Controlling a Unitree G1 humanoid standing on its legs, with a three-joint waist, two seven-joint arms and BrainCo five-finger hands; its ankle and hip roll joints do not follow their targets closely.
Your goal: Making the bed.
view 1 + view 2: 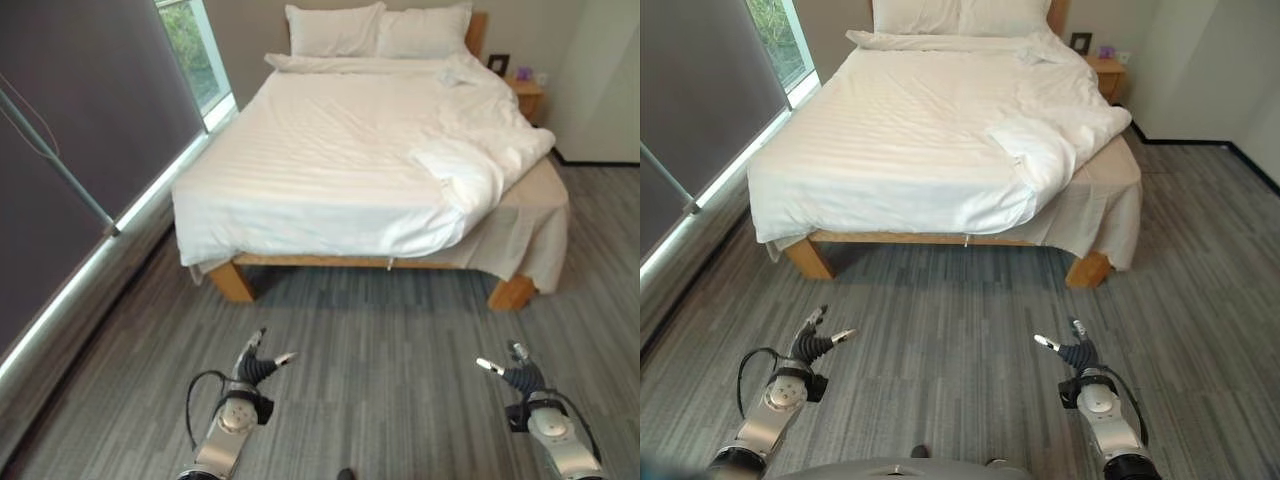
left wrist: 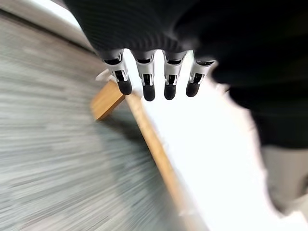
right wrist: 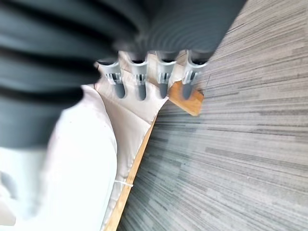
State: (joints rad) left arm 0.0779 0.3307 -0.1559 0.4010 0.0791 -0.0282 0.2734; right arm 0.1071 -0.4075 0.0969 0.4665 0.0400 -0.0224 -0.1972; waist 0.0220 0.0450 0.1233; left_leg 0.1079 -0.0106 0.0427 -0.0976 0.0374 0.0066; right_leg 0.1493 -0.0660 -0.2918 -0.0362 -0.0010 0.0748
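My left hand (image 1: 256, 366) and right hand (image 1: 516, 373) hang open, empty — the rumpled duvet (image 1: 470, 165) may slide off, overhanging that side.

White duvet (image 1: 330, 160) rumpled, folded back (apparently) at right corner.

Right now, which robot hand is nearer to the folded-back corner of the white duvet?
Right. The right robot hand hangs over the floor almost straight below the folded-back duvet corner at the bed's right side. The left robot hand is over the floor, farther left. Neither touches it.
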